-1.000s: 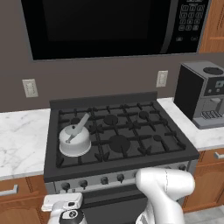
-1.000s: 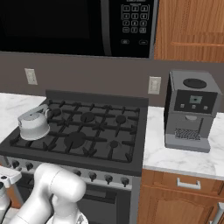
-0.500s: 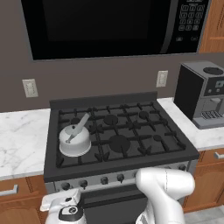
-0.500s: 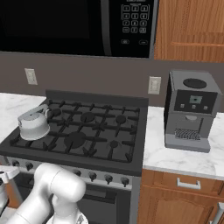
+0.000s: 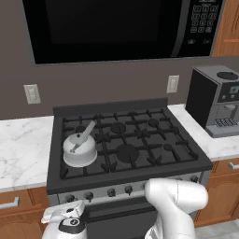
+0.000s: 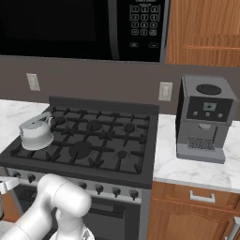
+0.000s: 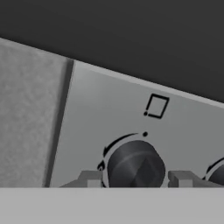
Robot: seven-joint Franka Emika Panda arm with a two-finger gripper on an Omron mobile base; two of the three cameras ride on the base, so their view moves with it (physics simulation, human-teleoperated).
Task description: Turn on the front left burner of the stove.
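The stove [image 5: 140, 161] is a dark grey gas range with black grates and a silver front strip of black knobs [image 5: 111, 192]; it also appears in the right base view as the stove [image 6: 117, 161]. My gripper [image 5: 64, 215] hangs low at the strip's left end, and again at the left edge as the gripper [image 6: 6, 184]. In the hand view the leftmost knob [image 7: 135, 164] fills the space between my fingertips [image 7: 89, 178]. The gripper [image 7: 135, 179] is open and straddles the knob, with only thin gaps on both sides. A square burner mark [image 7: 156, 106] sits above the knob.
A silver kettle [image 5: 79, 149] stands on the front left burner, seen also as the kettle [image 6: 36, 133]. A grey coffee machine [image 6: 204, 119] stands on the right marble counter. The black microwave [image 5: 116, 28] hangs above. Wooden drawers [image 5: 14, 203] flank the stove.
The hand has edged slightly left and lower at the left end of the stove's front strip. Kettle and stove have not moved.
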